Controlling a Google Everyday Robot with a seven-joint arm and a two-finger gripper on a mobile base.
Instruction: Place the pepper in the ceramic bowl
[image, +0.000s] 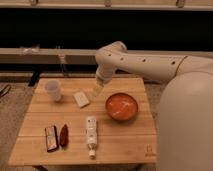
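Claw (98, 90) hangs released, empty, above surface (125, 142) between small white packet (81, 98) and ceramic bowl (121, 106); pepper (64, 135) lies well apart near front corner, just beside dark packet (51, 138)

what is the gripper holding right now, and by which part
Nothing. The gripper hangs open over the wooden table; the small dark red-brown pepper lies apart at its front left.

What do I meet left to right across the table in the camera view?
Dark packet → pepper → white tube → ceramic bowl. Pincer hangs over the back of the table, just left of the bowl. White cup skipped: overlaps the packet's column.
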